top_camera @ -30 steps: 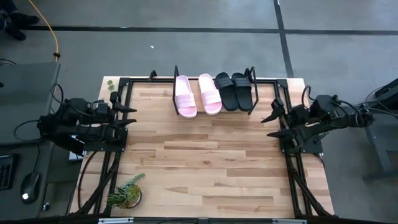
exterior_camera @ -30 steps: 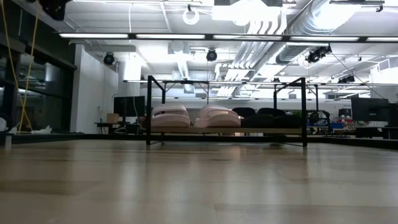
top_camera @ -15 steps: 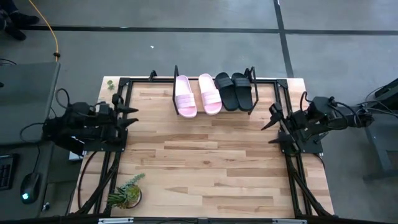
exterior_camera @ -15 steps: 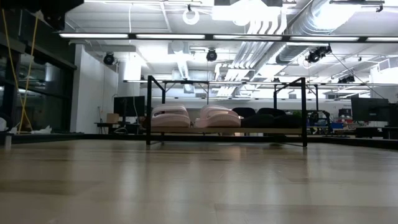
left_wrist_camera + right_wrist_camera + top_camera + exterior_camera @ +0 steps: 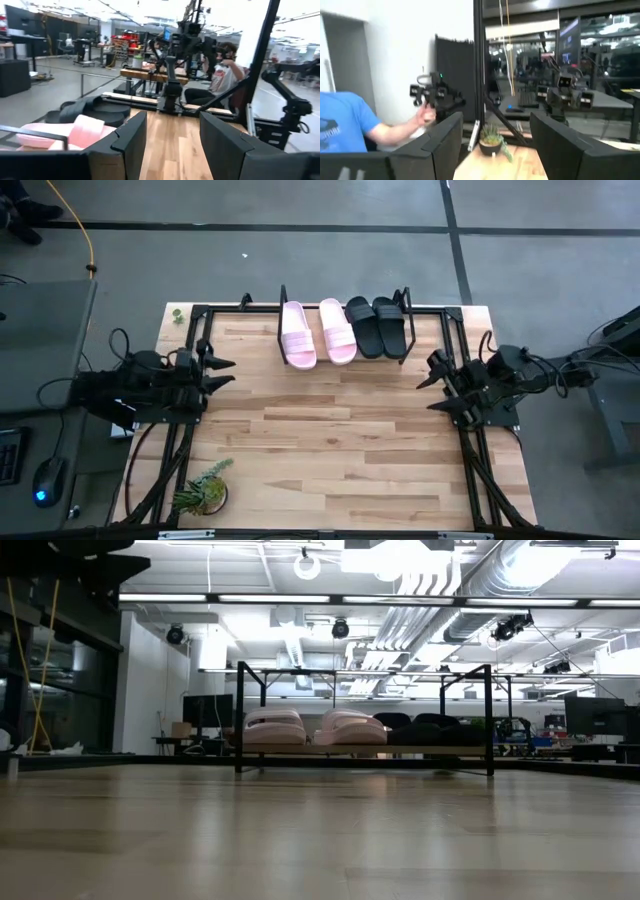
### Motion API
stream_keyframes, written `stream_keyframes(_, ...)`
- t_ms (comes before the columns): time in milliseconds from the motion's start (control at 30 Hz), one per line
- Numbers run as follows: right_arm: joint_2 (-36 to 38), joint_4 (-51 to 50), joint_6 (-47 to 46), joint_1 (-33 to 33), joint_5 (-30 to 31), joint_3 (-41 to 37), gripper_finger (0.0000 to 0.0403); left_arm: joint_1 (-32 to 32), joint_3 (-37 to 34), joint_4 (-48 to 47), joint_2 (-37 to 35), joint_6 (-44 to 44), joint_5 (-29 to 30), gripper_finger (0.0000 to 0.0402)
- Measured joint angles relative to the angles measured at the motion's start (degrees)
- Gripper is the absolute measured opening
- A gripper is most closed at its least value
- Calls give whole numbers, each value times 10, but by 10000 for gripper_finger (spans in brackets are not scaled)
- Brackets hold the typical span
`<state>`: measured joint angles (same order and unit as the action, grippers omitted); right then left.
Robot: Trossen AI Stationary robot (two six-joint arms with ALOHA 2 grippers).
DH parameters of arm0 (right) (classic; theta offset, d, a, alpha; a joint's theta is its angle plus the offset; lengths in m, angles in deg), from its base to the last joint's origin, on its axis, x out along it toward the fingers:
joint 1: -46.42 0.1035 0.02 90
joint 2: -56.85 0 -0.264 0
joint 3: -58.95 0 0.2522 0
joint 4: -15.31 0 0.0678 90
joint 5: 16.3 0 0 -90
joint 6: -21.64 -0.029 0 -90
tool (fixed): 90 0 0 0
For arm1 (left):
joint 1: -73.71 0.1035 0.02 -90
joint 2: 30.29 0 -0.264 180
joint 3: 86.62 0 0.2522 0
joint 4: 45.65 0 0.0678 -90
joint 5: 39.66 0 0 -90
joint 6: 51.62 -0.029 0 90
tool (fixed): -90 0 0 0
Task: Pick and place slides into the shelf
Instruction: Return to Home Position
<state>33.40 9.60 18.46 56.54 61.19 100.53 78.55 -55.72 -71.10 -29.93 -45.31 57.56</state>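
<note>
All four slides sit on the shelf (image 5: 440, 751), which stands at the 12 o'clock edge of the table (image 5: 330, 440). From above they lie side by side in one row. The two pink slides (image 5: 298, 335) are toward 9 o'clock and the two black slides (image 5: 365, 327) toward 3 o'clock. The pink slide nearest 9 o'clock reaches slightly further toward 6 o'clock than its partner. At table height, the pale straps and the dark ones show between the shelf's black end hoops.

The left gripper (image 5: 230, 372) hangs at the table's 9 o'clock edge and points toward 3 o'clock. Its fingers (image 5: 125, 142) are spread, with nothing between them. The right gripper (image 5: 428, 396) hangs at the 3 o'clock edge and points toward 9 o'clock. Its fingers (image 5: 440, 142) are also spread and empty. Both grippers are well apart from the shelf.

A small potted plant (image 5: 205, 490) stands near the 7 o'clock corner. Beyond the table, the right wrist view shows a person's blue sleeve (image 5: 342, 125) and hand (image 5: 425, 116).
</note>
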Motion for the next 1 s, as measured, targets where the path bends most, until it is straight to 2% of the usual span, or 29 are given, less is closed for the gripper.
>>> stream_keyframes(267, 43, 84, -33, 0, -10, -83, 224, 0, -70, 107, 0, 19, -19, 168)
stream_keyframes(533, 45, 187, -40, 1, -10, -160, 224, 0, -106, 125, 0, 36, -24, 168)
stream_keyframes(800, 45, 304, -48, 1, -10, -234, 224, 0, -156, 198, 0, 46, -44, 168)
stream_keyframes(1000, 44, 292, -57, 1, -26, -239, 224, 0, -167, 191, 0, 46, -44, 168)
